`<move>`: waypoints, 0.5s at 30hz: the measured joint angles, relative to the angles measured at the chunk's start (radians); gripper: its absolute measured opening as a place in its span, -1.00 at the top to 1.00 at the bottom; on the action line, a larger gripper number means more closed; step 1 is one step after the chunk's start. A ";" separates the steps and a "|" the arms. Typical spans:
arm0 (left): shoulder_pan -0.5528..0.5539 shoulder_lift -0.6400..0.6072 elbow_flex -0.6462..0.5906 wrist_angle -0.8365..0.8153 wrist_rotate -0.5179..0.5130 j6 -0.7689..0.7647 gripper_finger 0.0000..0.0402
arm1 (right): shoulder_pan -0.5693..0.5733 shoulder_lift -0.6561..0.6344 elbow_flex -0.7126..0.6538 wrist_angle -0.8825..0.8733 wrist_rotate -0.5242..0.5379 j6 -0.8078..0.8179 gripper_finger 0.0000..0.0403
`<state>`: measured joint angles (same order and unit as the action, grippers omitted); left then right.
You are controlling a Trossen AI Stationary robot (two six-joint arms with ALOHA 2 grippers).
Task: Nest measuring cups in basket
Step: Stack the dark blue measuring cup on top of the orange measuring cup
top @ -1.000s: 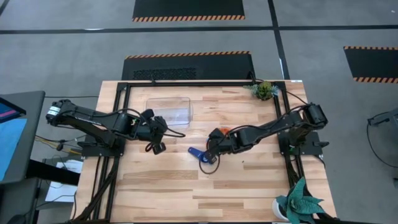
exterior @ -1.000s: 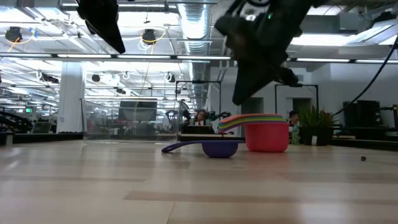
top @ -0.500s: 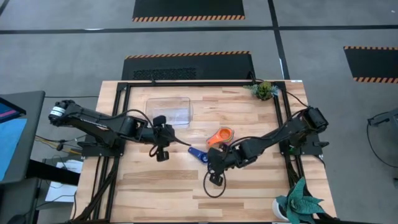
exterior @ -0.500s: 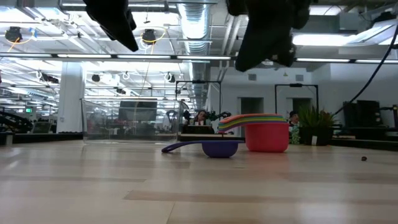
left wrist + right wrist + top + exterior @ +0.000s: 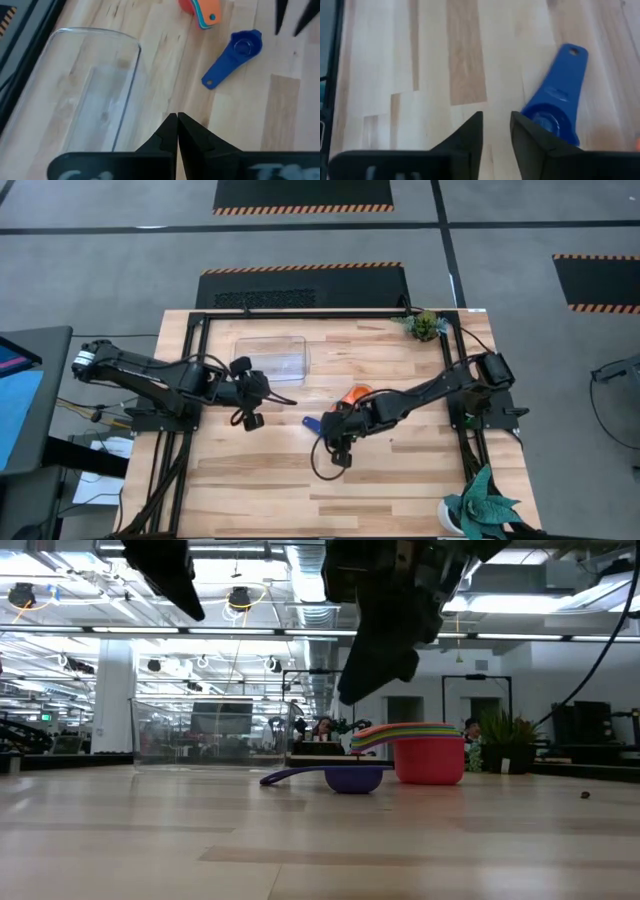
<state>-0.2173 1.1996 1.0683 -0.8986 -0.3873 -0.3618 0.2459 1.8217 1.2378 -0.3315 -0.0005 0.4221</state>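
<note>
Half a second on, the right gripper [image 5: 338, 450] has been drawn back toward the table's middle, over the small dark blue plastic measuring cup [image 5: 314, 424], while the left gripper [image 5: 249, 420] has been pulled slightly left, near the clear, low-walled rectangular plastic basket [image 5: 272, 355].

In the right wrist view, the right gripper's dark fingers [image 5: 470, 132] are seen narrowly parted and empty, just beside the dark blue cup's bowl [image 5: 556, 116], whose flat handle with a hang hole points away. In the left wrist view, the left gripper's fingers [image 5: 172, 134] are pressed together with nothing between them, beside the basket's rounded rim [image 5: 131, 75].

A nested stack of measuring cups [image 5: 420, 752], with a red cup outermost and orange, green, yellow and blue handles fanned at its rim, is seen standing on the pale wooden table [image 5: 400, 470], just right of the dark blue cup [image 5: 340, 778] and well apart from the basket. No cups lie in the basket.
</note>
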 joint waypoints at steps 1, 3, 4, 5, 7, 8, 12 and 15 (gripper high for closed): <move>0.000 0.001 0.000 -0.014 -0.009 0.000 1.00 | 0.000 0.000 0.000 0.007 -0.001 -0.013 0.37; 0.000 0.002 0.000 -0.058 -0.027 0.000 1.00 | 0.000 0.000 0.000 0.012 -0.002 -0.033 0.29; 0.000 0.001 0.000 -0.066 -0.034 0.000 1.00 | 0.000 0.000 0.000 0.005 -0.001 -0.038 0.25; 0.000 0.001 0.000 -0.072 -0.037 0.000 1.00 | 0.000 0.000 0.000 0.000 -0.001 -0.040 0.22; 0.000 0.002 0.000 -0.087 -0.053 0.002 1.00 | 0.000 0.000 -0.001 0.001 0.000 -0.053 0.15; 0.000 0.002 0.000 -0.086 -0.066 0.006 1.00 | 0.000 0.000 -0.001 -0.003 0.003 -0.073 0.13; 0.000 0.002 0.000 -0.085 -0.091 0.010 1.00 | -0.004 0.011 0.000 0.000 0.003 -0.142 0.05; 0.000 0.002 0.000 -0.083 -0.092 0.023 1.00 | -0.010 0.034 -0.003 -0.011 0.002 -0.143 0.03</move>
<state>-0.2176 1.2015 1.0679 -0.9815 -0.4789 -0.3392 0.2363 1.8557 1.2345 -0.3421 0.0019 0.2788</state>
